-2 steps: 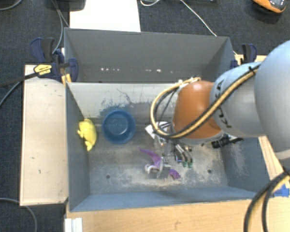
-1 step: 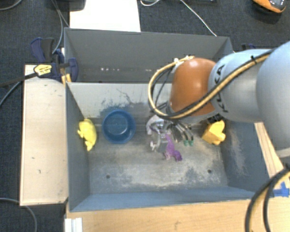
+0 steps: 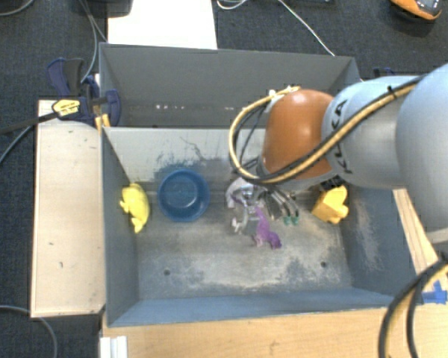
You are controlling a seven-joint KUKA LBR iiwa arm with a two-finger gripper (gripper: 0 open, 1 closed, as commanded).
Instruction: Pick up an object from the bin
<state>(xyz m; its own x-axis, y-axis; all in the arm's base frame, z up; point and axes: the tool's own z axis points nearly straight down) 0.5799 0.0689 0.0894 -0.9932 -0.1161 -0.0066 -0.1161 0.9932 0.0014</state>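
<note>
Purple, small and irregular, the plastic toy-like piece (image 3: 268,234) lies on the floor of the grey metal bin (image 3: 209,278), slightly right of the frame centre. The two-finger gripper (image 3: 245,216) sits low over the floor just to the upper right of the piece, close to it or touching it. You cannot tell from this view whether the gripper is spread, closed or pinching anything.

Treat the purple piece as the nearest candidate. Judge it as light and stiff, with thin projecting parts and a smooth surface. Expect it to slide on the metal floor or twist when pressed from one side. Take hold across its thickest middle section, not at a thin end. Its exact outline is too small to make out.

Other things lie well apart from the gripper:
- a blue round plastic bowl (image 3: 183,194), left of centre;
- a yellow moulded figure (image 3: 136,206), by the left wall;
- a yellow chunky block-like object (image 3: 331,204), to the right, under the arm.

The rounded orange cover (image 3: 295,136) and looped cables belong to the grey robot arm (image 3: 411,125).

Writing: black lettering (image 3: 340,136) runs along the arm casing, crossed by a cable. You cannot read it whole. No brand or label can be read on any thing in the bin.
</note>
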